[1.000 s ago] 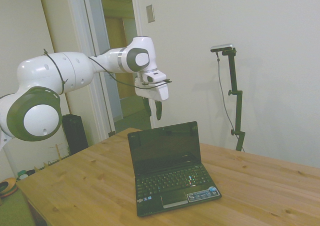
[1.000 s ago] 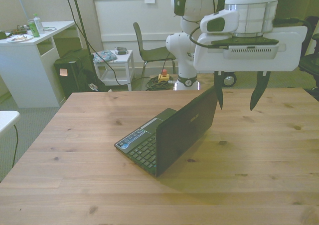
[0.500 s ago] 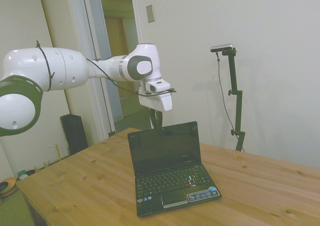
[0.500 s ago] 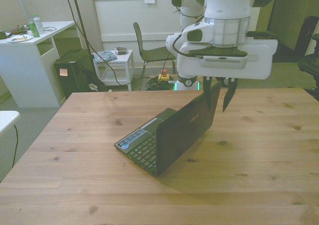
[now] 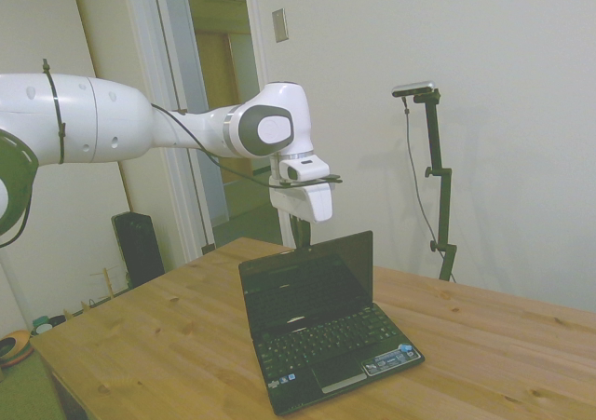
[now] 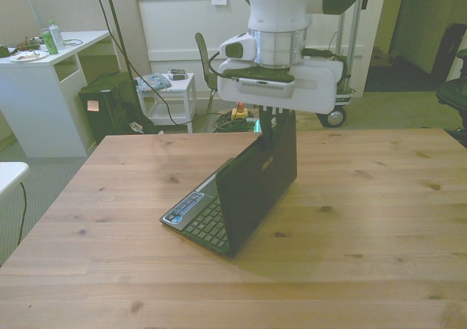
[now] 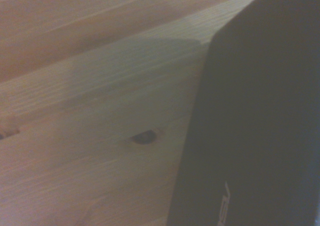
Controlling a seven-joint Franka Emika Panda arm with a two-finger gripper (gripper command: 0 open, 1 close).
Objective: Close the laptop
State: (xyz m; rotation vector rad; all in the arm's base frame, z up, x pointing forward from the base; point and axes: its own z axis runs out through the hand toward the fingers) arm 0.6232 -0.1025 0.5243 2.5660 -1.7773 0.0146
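Laptop (image 6: 252, 183) open on table (image 6: 379, 219), end effector (image 6: 271, 119) behind lid's top edge.

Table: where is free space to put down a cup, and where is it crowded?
The table is bare wood on the front view's right of the laptop, along the near edge, and on the front view's left beyond the keyboard. It is crowded only around the laptop's lid, where the tool hangs at its top edge.

bare table (image 6: 379, 219) lay open around the laptop (image 6: 248, 190) on every side. its raised lid stood as the only obstacle on the table, with the gripper (image 6: 271, 121) crowding its top edge from behind.
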